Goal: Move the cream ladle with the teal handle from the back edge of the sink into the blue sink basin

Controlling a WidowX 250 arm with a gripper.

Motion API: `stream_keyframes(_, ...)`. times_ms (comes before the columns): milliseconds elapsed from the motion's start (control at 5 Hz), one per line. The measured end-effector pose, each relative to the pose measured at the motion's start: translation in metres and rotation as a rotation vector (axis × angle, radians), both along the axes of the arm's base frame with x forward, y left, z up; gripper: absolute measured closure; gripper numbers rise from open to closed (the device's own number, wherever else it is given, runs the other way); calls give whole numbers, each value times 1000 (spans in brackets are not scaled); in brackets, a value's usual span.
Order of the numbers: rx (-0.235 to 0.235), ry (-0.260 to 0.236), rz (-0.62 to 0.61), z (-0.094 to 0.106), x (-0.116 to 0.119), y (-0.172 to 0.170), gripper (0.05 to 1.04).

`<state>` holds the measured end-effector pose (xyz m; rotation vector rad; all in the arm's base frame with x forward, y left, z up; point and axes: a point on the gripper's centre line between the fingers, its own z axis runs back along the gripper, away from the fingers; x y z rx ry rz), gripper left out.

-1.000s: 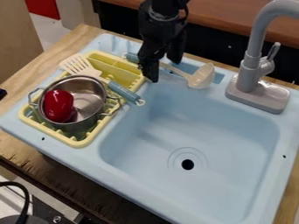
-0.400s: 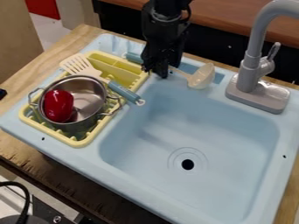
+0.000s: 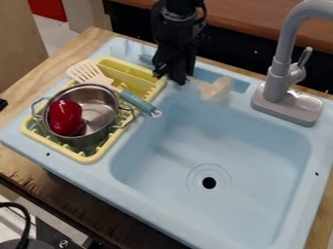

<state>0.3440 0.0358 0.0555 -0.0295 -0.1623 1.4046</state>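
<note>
We see the gripper (image 3: 170, 79) pinching the handle of the ladle (image 3: 214, 90), whose bowl is just beside the gripper toward the tap (image 3: 278, 73), so we judge the grasp done, with carrying and release left.

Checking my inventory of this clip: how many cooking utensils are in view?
2. The spatula lies beside the pot, its handle reaching past the rack's edge; the ladle is by the gripper. Others could be hidden behind the arm.
</note>
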Motion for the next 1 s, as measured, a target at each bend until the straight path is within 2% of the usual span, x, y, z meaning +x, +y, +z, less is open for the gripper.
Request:
stream_keyframes(200,-38,13,-82,7,-3,-3,1001)
stream_keyframes(400,-96,-2,-170,23,-7,-4,1001)
stream_keyframes(600,-114,-2,-259,36,-15,-12,1001)
stream_keyframes(800,-119,-20,-406,41,-38,-34,1001)
stream_keyframes(1000,-90,-36,-537,31,-62,-62,1001)
